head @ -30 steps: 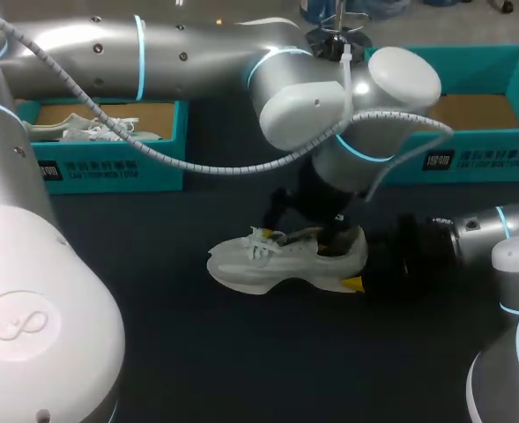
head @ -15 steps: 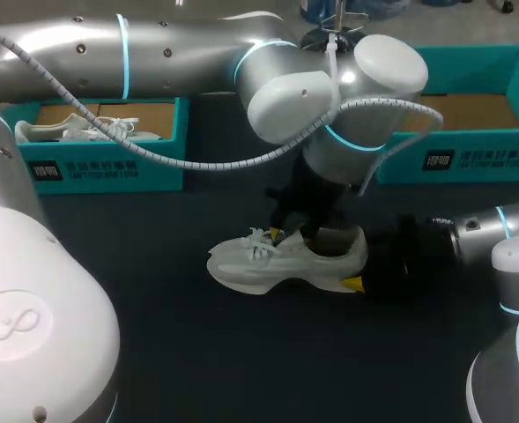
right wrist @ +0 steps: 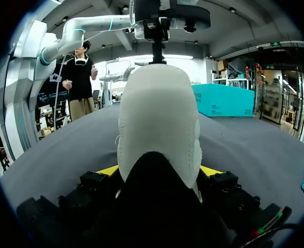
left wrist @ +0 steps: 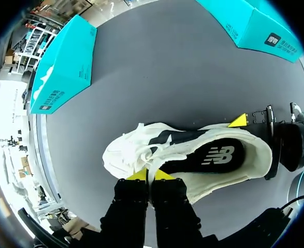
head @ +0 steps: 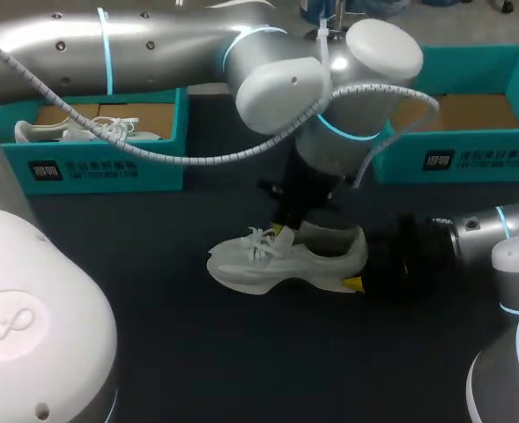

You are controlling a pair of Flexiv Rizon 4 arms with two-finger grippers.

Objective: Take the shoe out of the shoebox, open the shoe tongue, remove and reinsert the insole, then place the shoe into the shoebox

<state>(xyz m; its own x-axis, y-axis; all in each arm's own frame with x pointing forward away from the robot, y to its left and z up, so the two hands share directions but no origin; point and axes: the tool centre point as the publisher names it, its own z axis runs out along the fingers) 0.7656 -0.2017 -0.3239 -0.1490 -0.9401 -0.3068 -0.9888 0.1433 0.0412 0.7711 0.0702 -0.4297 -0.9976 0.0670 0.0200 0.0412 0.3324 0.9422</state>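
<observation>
Your white sneaker [head: 281,260] stood upright on the dark surface [head: 197,352], outside the left shoebox [head: 109,163] and the right shoebox [head: 470,159]. Your left claw [left wrist: 149,175] was pinched on its tongue [left wrist: 154,163]. Your right claw [right wrist: 159,169] clamped its heel [right wrist: 159,103] from both sides.

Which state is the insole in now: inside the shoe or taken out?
Inside. The left wrist view shows the dark insole lying flat in the white shoe, visible through its opening.
</observation>
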